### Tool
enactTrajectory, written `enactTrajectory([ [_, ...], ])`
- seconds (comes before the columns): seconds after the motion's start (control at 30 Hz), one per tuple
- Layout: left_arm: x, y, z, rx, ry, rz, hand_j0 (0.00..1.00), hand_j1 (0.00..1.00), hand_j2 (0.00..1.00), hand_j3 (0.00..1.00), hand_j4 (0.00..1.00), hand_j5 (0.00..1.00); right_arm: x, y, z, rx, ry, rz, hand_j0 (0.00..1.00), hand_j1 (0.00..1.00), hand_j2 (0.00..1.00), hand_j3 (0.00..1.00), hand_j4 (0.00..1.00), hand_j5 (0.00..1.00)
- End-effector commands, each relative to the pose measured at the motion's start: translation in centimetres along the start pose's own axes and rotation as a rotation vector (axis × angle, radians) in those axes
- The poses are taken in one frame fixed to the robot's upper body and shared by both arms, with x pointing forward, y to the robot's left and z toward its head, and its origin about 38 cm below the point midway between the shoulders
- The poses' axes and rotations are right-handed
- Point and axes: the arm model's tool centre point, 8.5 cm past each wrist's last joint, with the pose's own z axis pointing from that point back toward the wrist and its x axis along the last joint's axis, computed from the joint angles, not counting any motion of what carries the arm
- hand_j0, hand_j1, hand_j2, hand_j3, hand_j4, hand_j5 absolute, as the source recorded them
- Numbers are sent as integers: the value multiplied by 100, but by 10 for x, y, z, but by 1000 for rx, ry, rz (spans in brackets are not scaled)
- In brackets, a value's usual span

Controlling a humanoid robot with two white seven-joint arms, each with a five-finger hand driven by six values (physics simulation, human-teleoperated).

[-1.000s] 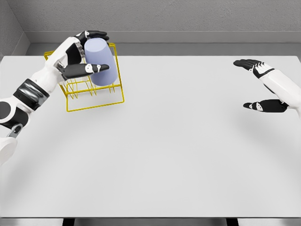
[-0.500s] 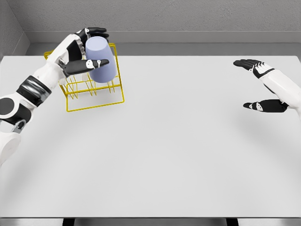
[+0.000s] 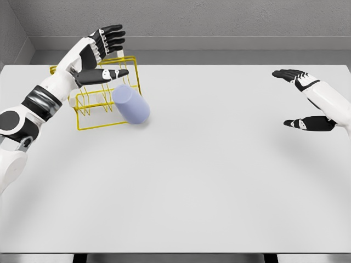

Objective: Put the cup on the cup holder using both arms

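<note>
While the left robot hand hovers spread, the cup lies tipped, base pointing up-left.

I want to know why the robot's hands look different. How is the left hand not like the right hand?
The left hand is raised above the yellow cup holder, near the tipped purple cup; the right hand hangs over bare table, far from both. They share open fingers, and neither holds anything.
</note>
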Motion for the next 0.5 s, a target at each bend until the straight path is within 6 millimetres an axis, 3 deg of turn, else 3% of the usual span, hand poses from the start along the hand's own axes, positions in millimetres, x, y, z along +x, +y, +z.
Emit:
enactTrajectory([
  [0.0, -1, -1, 0, -3, 0, 3, 80, 80, 80, 80, 80, 80, 0, -1, 0, -5, -2, -6, 100, 100, 100, 100, 100, 100],
  [0.47, 6, -6, -5, -15, -26, 3, 79, 79, 79, 79, 79, 79, 0, -1, 0, -5, 0, -7, 100, 100, 100, 100, 100, 100],
])
